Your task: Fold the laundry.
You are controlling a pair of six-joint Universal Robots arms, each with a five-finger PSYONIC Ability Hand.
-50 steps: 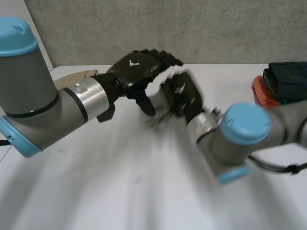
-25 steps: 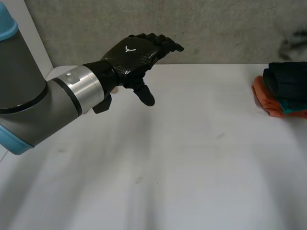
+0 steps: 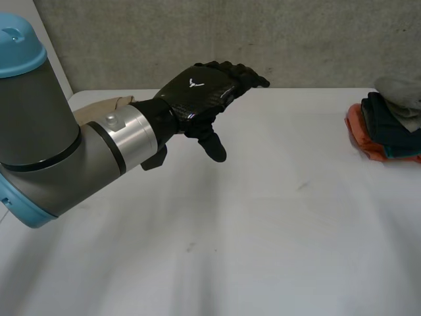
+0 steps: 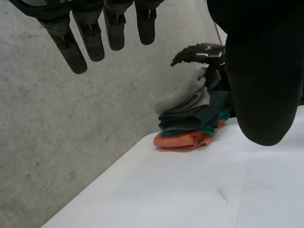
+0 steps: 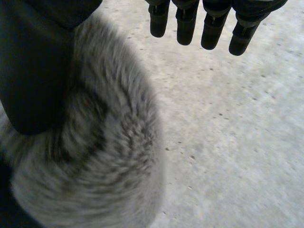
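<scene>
Tabletop (image 3: 263, 250), white and smooth, lay wide open up to the folded laundry stack (image 3: 388, 135) at its right edge: orange, teal and dark layers, with a fuzzy grey cloth (image 4: 187, 95) on top. The left hand (image 3: 200, 92) hovered released, fingers straight. The right hand (image 4: 202, 50), likewise unclenched, hung over the grey cloth.

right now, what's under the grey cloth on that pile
Under the grey cloth lies a dark blue garment, then a teal garment, then an orange garment on the white table. Only their edges show; the rest is covered.
</scene>
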